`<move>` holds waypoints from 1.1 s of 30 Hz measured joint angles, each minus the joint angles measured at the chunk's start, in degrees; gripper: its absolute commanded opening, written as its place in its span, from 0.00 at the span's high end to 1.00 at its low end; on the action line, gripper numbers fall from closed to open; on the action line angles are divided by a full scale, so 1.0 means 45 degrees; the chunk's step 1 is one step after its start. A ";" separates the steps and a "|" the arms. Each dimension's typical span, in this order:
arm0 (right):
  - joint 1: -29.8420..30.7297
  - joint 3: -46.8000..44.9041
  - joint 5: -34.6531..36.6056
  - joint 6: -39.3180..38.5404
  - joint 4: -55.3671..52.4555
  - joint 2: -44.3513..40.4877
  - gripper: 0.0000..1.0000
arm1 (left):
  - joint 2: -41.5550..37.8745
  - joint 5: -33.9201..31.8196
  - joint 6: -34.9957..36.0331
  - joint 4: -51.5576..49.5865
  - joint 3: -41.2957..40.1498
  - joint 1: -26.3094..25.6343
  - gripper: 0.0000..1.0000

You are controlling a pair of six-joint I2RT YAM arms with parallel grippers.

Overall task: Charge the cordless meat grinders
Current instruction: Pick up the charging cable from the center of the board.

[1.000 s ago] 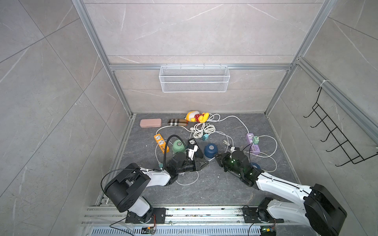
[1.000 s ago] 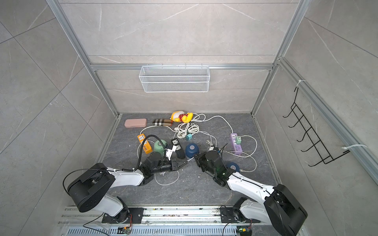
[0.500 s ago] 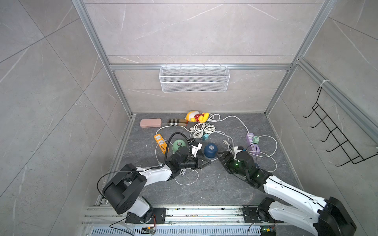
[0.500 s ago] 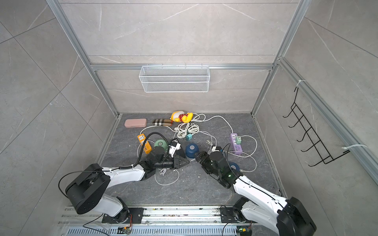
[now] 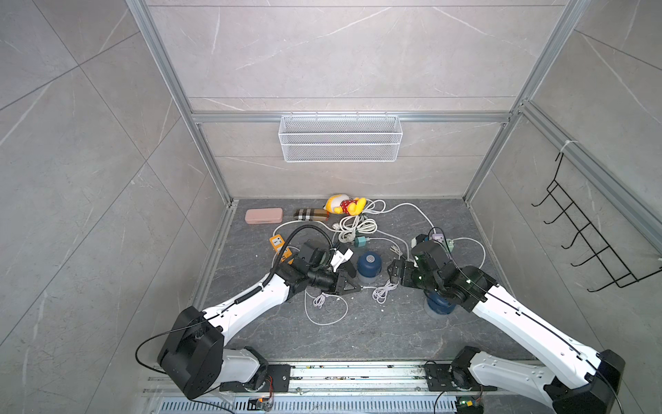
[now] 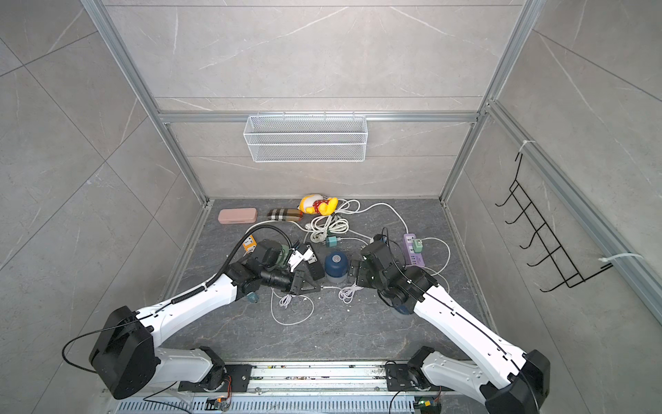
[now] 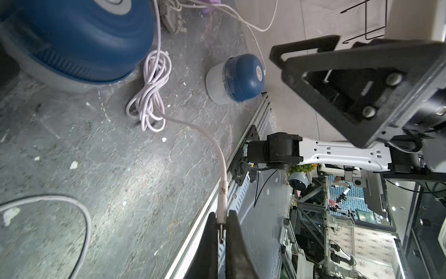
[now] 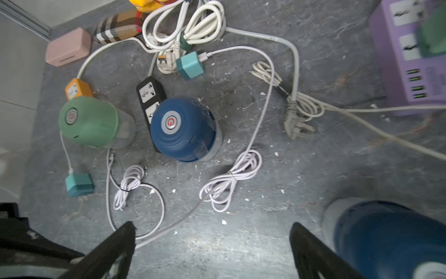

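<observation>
Three dome-shaped grinders stand upright on clear bases, each with a round silver top button. The mint green grinder (image 8: pixel 89 120) stands to the left of, and apart from, the middle dark blue grinder (image 8: pixel 183 129). The second dark blue grinder (image 8: pixel 386 236) stands apart from both.

Mid-floor: dark blue dome-shaped plastic grinder (image 5: pixel 369 267). Just left of it: black oblong plastic power strip (image 8: pixel 150 96). Farther left, apart: mint green dome-shaped plastic grinder (image 8: pixel 89 120). Right, nearer front: second dark blue dome-shaped grinder (image 8: pixel 386 236). Between blue pair: coiled white cable (image 8: pixel 231 178). Right rear: purple plastic power strip (image 6: pixel 413 249). Back left: pink oblong case (image 5: pixel 264 216).
</observation>
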 measured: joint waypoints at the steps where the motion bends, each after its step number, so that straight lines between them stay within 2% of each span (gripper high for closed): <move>1: 0.0019 0.0204 0.0384 -0.0155 -0.0233 -0.0015 0.01 | 0.0000 0.0019 0.0068 -0.0121 0.0000 0.0034 1.00; 6: 0.0019 0.0486 0.1345 -0.1195 -0.0359 -0.0563 0.01 | 0.0000 0.0325 0.0539 -0.0777 0.0000 0.0092 1.00; 11: 0.0049 0.0908 0.0656 -0.2492 -0.0476 -0.0199 0.01 | 0.0015 0.0457 0.0903 -0.1418 0.0126 0.0117 1.00; 14: 0.0078 0.0865 -0.0408 -0.3366 -0.0194 -0.0243 0.25 | 0.0015 0.0554 0.1025 -0.1617 0.0243 0.0146 1.00; 15: 0.0146 0.0865 -0.0840 -0.3667 -0.0058 -0.0243 0.29 | 0.0015 0.0563 0.1073 -0.1710 0.0296 0.0155 1.00; 17: 0.0583 0.0865 -0.1540 -0.4167 0.0165 -0.0204 0.31 | 0.0015 0.0573 0.1171 -0.1914 0.0403 0.0194 1.00; 22: 0.3279 0.0801 -0.2030 -0.5217 0.0816 0.0087 0.36 | 0.0010 0.0661 0.1549 -0.2603 0.0811 0.0321 1.00; 29: 0.4906 0.0019 -0.1705 -0.6747 0.1676 0.0282 0.38 | -0.0019 0.0884 0.2098 -0.3502 0.1088 0.0500 1.00; 31: 0.4998 0.0029 -0.1749 -0.7150 0.1685 0.0559 0.53 | -0.0078 0.0967 0.2200 -0.3672 0.1093 0.0554 1.00; 33: 0.5017 0.0029 -0.1753 -0.7495 0.1695 0.0816 0.56 | -0.0151 0.1035 0.2268 -0.3818 0.1093 0.0583 1.00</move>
